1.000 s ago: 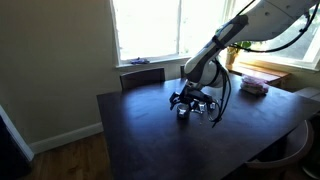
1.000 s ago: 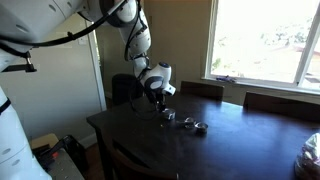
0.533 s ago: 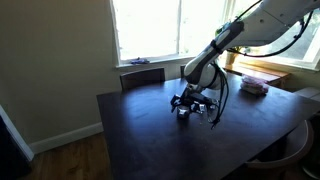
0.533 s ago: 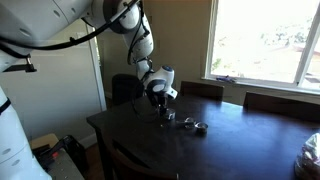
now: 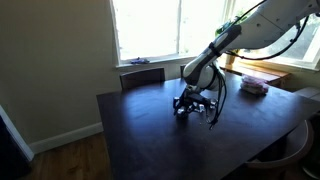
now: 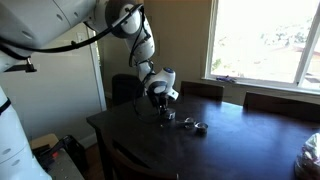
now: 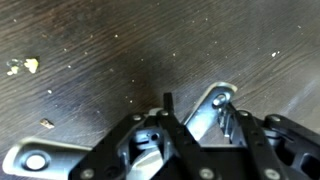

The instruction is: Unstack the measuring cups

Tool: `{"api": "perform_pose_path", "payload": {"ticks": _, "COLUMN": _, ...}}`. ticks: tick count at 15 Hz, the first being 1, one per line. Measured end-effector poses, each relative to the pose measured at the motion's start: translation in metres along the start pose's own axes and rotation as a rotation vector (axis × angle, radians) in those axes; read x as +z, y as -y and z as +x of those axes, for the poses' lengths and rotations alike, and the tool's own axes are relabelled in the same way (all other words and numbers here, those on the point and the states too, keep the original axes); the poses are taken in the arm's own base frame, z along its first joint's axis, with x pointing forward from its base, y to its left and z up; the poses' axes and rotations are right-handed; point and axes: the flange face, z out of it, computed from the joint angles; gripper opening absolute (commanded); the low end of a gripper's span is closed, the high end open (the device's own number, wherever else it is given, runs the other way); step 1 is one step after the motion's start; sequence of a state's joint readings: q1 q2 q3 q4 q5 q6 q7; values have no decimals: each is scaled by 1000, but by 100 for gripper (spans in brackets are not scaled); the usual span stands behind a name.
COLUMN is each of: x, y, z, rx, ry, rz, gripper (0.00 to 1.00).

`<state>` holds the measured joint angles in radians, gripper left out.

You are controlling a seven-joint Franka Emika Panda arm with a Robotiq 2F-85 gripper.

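Observation:
Small shiny measuring cups (image 6: 188, 123) lie in a loose cluster on the dark wooden table (image 5: 140, 135). In both exterior views my gripper (image 5: 192, 104) (image 6: 160, 108) slants down at the near end of that cluster. The wrist view shows a flat silvery link of my gripper running diagonally between my black fingertips (image 7: 167, 104), and my gripper (image 7: 198, 112) is half closed. A cup bowl (image 7: 148, 152) sits under the left finger. Another link (image 7: 32, 160) pokes out at the lower left. Whether the pads clamp a cup does not show.
A pinkish-white flat stack (image 5: 253, 86) lies at the table's far end by the window. Chair backs (image 5: 142, 75) (image 6: 200, 90) stand along the table edge. Crumbs (image 7: 24, 66) dot the tabletop. A pale bag (image 6: 310, 152) sits at one corner.
The jaws have come in from wide open to about half width. The arm has barely moved, settling slightly lower over the cups.

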<state>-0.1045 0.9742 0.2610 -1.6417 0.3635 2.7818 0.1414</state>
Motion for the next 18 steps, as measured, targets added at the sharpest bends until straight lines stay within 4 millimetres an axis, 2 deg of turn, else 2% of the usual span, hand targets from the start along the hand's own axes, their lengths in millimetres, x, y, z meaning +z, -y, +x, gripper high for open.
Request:
{"api": "perform_pose_path", "payload": {"ticks": 1, "x": 0, "y": 1, "z": 0, "rx": -2, "ry": -2, "rz": 0, "gripper": 9}}
{"api": "perform_pose_path", "payload": {"ticks": 5, "x": -1, "y": 6, "z": 2, "rx": -15, "ry": -18, "rz": -4, "gripper": 2}}
{"api": "perform_pose_path", "payload": {"ticks": 9, "x": -2, "y": 11, "z": 3, "rx": -32, "ry": -50, "rz": -14, "gripper": 8}}
{"api": "perform_pose_path", "payload": {"ticks": 14, "x": -3, "y": 12, "z": 5, "rx": -62, "ry": -105, "rz": -38, "gripper": 7}}
{"api": "perform_pose_path", "payload": {"ticks": 18, "x": -12, "y": 26, "z": 1, "rx": -117, "ry": -159, "rz": -52, "gripper": 7}}
